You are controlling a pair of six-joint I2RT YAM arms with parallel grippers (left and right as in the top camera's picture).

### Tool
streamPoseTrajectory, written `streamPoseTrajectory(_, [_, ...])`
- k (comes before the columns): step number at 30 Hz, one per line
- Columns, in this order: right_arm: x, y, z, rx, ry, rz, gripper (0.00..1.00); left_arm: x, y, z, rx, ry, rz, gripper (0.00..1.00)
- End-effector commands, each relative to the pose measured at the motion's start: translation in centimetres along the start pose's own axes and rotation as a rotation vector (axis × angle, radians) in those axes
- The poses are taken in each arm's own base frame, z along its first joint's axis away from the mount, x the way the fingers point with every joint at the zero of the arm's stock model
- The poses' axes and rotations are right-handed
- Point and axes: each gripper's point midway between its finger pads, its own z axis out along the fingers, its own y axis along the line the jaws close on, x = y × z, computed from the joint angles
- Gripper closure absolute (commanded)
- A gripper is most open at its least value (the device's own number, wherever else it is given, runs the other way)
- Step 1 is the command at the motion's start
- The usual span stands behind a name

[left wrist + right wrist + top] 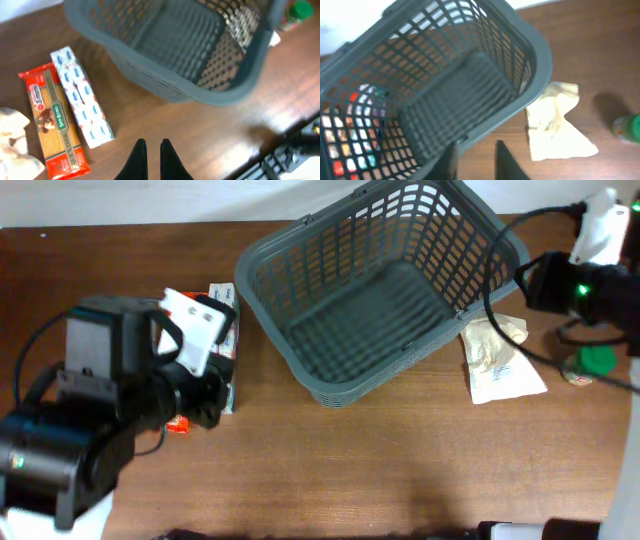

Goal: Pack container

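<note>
The container, a dark grey lattice basket, stands at the table's back centre with nothing inside. It also shows in the left wrist view and the right wrist view. My left gripper is shut and empty, high over the table to the left of the basket. A red spaghetti packet and a white-and-blue box lie to its left. My right gripper is open and empty, hovering at the basket's near right corner. A cream bag lies to its right.
The left arm covers most of the packet and the box in the overhead view. The cream bag and a green-capped bottle lie right of the basket. A crumpled cream item lies at far left.
</note>
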Motion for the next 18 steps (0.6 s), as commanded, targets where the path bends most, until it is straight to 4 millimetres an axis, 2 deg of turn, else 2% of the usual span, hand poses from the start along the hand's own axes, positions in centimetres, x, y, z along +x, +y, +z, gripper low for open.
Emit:
streamPoseTrajectory(1, [-0.3, -0.2, 1.8, 0.012, 0.034, 0.058, 0.96, 0.2, -1.5, -0.8, -0.024, 0.013, 0.106, 0.98])
streamPoseTrajectory(11, [-0.4, 0.7, 5.8, -0.021, 0.103, 0.064, 0.96, 2.5, -9.9, 2.1, 0.191, 0.167, 0.353, 0.98])
streamPoseTrajectory(16, [0.0, 1.0, 7.5, -0.012, 0.142, 0.055, 0.96, 3.9, -11.8, 4.8, 0.168, 0.277, 0.509, 0.99])
streamPoseTrajectory(18, [0.5, 0.1, 8.2, 0.037, 0.167, 0.118, 0.96, 4.7, -12.8, 5.8, 0.190, 0.325, 0.580, 0.98])
